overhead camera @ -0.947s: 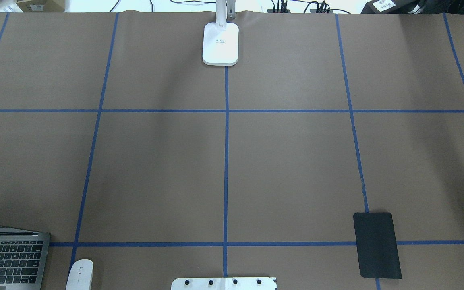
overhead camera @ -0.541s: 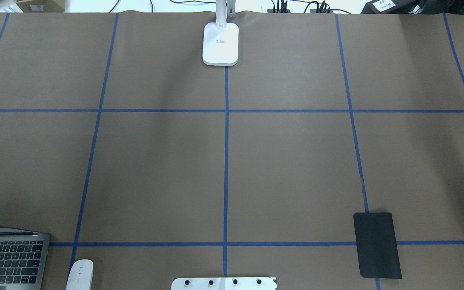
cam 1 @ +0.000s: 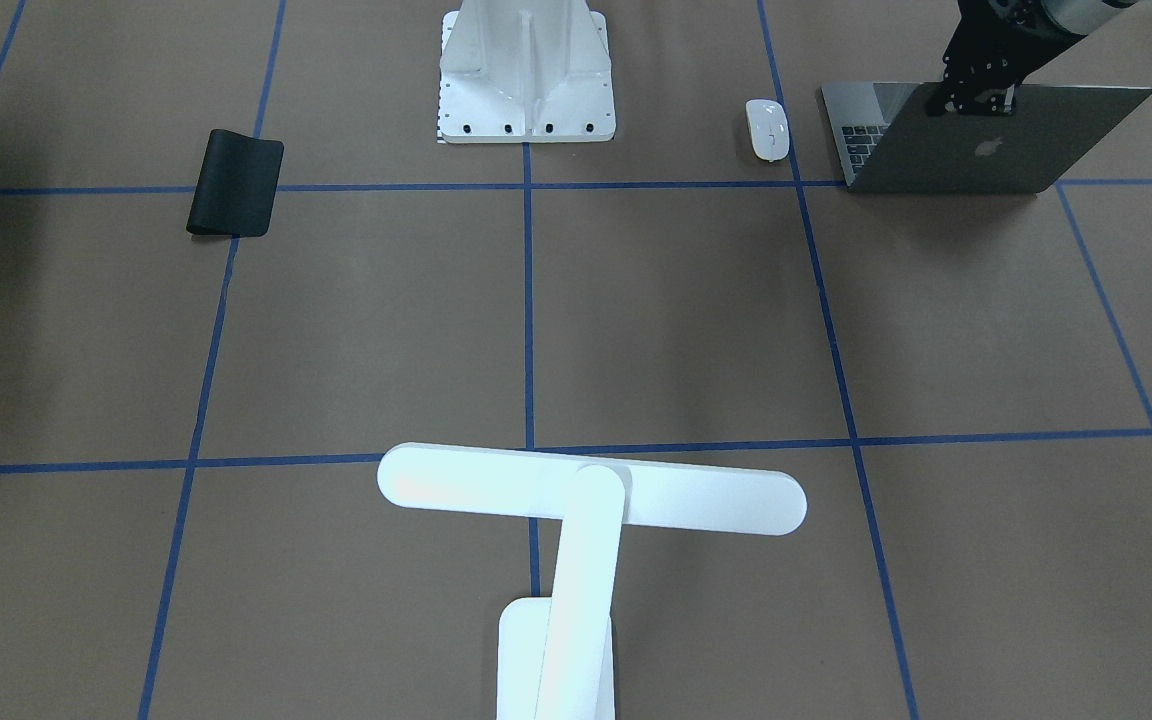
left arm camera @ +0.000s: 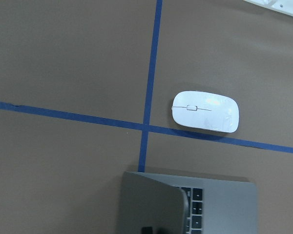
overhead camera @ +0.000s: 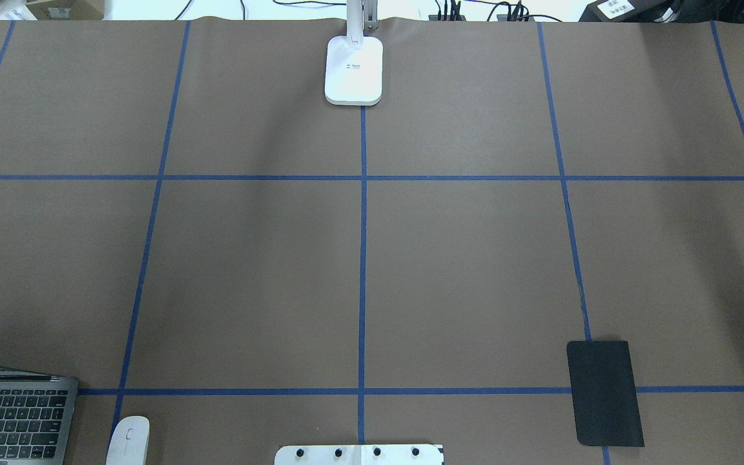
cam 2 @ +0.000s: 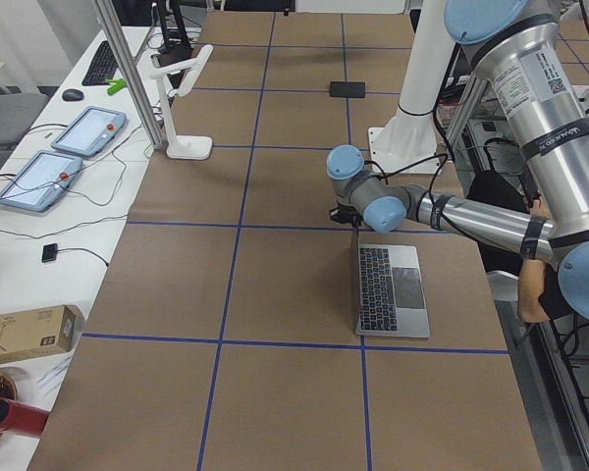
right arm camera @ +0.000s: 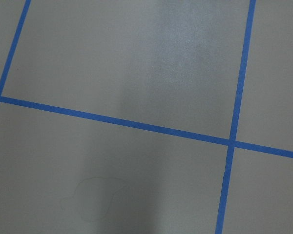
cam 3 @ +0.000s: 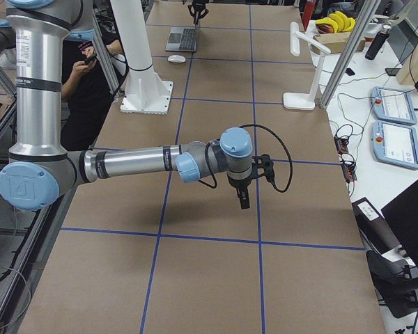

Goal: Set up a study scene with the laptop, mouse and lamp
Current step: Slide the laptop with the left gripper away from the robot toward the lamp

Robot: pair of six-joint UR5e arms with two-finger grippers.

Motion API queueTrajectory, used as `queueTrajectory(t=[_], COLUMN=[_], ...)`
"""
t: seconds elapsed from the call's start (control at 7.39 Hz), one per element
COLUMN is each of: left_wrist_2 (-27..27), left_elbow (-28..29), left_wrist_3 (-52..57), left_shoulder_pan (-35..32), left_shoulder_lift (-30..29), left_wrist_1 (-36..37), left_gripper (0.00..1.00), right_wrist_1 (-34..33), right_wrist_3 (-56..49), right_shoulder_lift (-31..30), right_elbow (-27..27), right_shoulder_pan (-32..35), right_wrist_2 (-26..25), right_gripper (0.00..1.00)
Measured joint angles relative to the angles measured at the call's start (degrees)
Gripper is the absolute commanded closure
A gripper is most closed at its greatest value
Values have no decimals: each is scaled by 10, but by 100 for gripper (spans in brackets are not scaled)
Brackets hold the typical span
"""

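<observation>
The dark-grey laptop (cam 1: 986, 150) stands open at the near left corner of the table, its keyboard (overhead camera: 10, 420) showing from overhead. My left gripper (cam 1: 971, 100) is at the top edge of the lid, closing on it; the left wrist view shows the lid (left arm camera: 151, 204) just below the camera. The white mouse (cam 1: 767, 129) lies right beside the laptop on a blue tape line (left arm camera: 206, 111). At the far middle edge stands the white lamp (cam 1: 591, 490), its base (overhead camera: 354, 70) on the centre line. My right gripper (cam 3: 242, 198) hangs over bare table; it is open.
A thin black mat (overhead camera: 604, 392) lies at the near right. The white ribbed mount (cam 1: 526, 70) stands at the near middle edge. A person (cam 3: 90, 69) sits behind the robot. Tablets and cables (cam 2: 59, 157) lie on the side table past the lamp.
My left gripper has moved slightly left at the edge of the overhead view, and the laptop's lid edge and right side have shifted slightly left with it. Mouse, lamp and mat have not moved.
</observation>
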Motion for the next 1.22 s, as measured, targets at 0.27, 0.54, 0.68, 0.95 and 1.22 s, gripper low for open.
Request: queueTrajectory(t=[0.27,0.54,0.68,0.95,1.22], left_wrist_2=[0,0,0,0,0], left_elbow=[0,0,0,-3,-18], left_wrist_3=[17,34,36,39,39], left_shoulder_pan=[-21,-38,-48,-70,-82], left_shoulder_lift=[-1,-3,-4,-14,-28], left_wrist_1=[-1,-1,-2,-2,-2], left_gripper=[100,100,100,100,100], right_wrist_1=[0,-1,-1,-1,0], right_wrist_3=[0,1,1,2,1], right_shoulder_lift=[0,0,1,2,2], right_elbow=[-2,-8,-11,-15,-16], right_shoulder_pan=[0,0,0,0,0], right_wrist_2=[0,0,0,0,0], right_gripper=[0,0,0,0,0])
